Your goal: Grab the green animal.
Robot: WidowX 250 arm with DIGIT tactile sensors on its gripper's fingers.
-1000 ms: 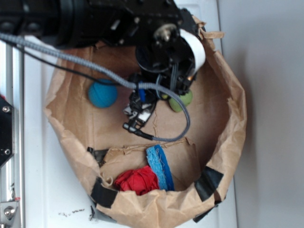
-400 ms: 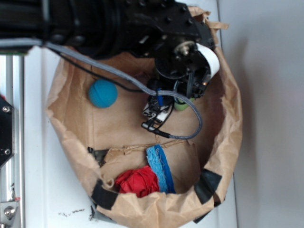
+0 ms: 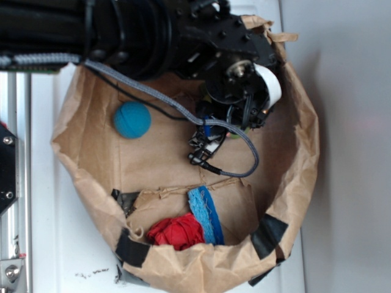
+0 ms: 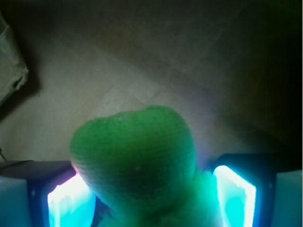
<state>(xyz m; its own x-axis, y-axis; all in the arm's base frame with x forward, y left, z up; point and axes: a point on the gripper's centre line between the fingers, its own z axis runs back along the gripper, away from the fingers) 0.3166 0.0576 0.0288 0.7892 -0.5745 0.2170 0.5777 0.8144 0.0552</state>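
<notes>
- The black robot arm [image 3: 122, 30] reaches from the upper left of the exterior view into a rolled-down brown paper bag [image 3: 299, 183] that sits on the white counter [image 3: 55, 244].
- The tool [image 4: 151, 189] is down inside the bag, near its upper right wall; from the exterior view its tips are hidden under the wrist.
- In the wrist view the two fingers [image 4: 234, 194] stand apart, glowing pale cyan, one on each side of the small plush green animal [image 4: 135, 161].
- The green animal sits between them, its smooth rounded light-green end filling the lower middle of the wrist view; the fuzzier part shows low at the right of it.
- Whether the fingers press on the toy cannot be told: the left one is right against it, while the right one shows a narrow gap higher up.
- From the exterior view only a sliver of the green animal [image 3: 234, 135] shows beneath the wrist, on the bag's floor.
- A teal-blue ball [image 3: 132, 119] lies on the bag floor well to the left of the tool.
- A crumpled red cloth [image 3: 176, 232] and a blue lace-edged strip [image 3: 205, 215] lie at the near edge of the bag, touching each other.
- A grey braided cable [image 3: 244, 155] loops from the arm down past the tool.
- Black tape patches [image 3: 267, 235] mark the bag's near rim.
</notes>
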